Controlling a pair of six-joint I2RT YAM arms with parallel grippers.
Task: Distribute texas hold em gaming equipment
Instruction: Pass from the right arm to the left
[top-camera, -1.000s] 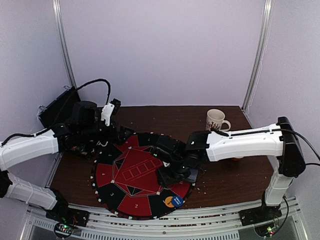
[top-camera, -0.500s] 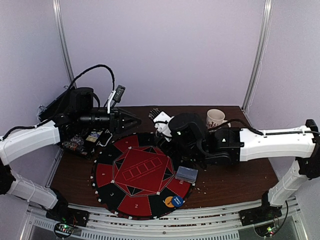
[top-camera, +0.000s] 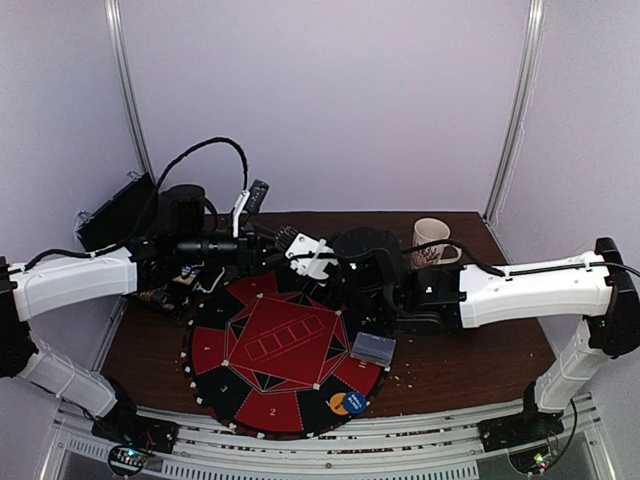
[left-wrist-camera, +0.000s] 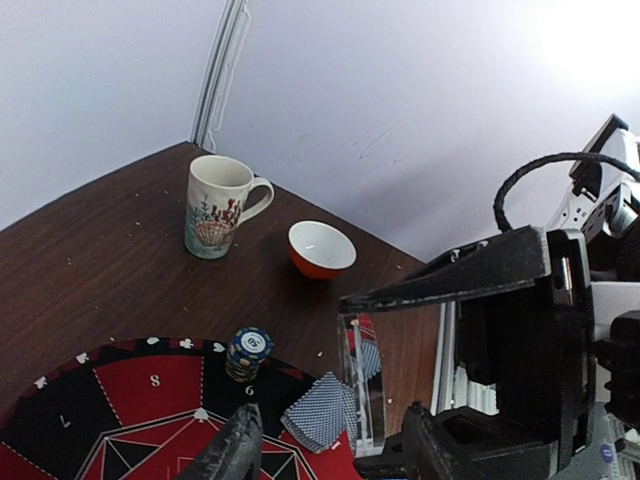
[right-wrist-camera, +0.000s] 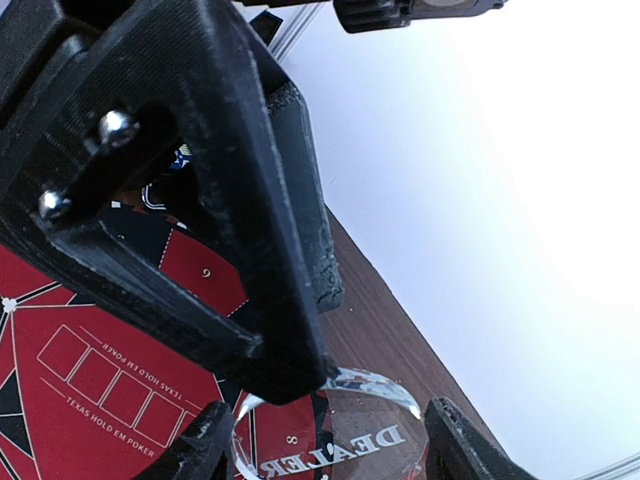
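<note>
Right hand (right-wrist-camera: 326, 442): fingers clamped on the rim of a clear round plastic disc lettered DEALER (left-wrist-camera: 361, 388). It holds the disc upright in the air above the far side of the mat, most likely offering it to the other arm.
Left hand (left-wrist-camera: 334, 442): fingers apart, one on each side of the disc and seemingly not touching it. This reads as a hand-over with the second grasp not yet made.
Cards: a fan of grey-blue-backed playing cards (left-wrist-camera: 322, 410) lies on the mat near seat mark 9. A squared grey-blue block of cards (top-camera: 372, 348) sits at the mat's right side.
Chips: a short stack of dark blue poker chips (left-wrist-camera: 248, 352) stands at the rim by mark 9. A single blue chip (top-camera: 355, 403) and a single orange chip (top-camera: 338, 403) lie side by side at the near rim.
Mat: a round red-and-black felt mat printed TEXAS HOLD EM POKER (top-camera: 262, 345). Its numbered wedges suggest why the pieces are spread out seat by seat.
Desk: dark brown wooden desk (top-camera: 450, 350), flecked with pale crumbs.
Bystanders: a white shell-patterned mug (left-wrist-camera: 222, 205) and a white-and-orange bowl (left-wrist-camera: 321, 248) stand off the mat.
Room: pale lilac walls with aluminium corner posts (top-camera: 515, 110).
</note>
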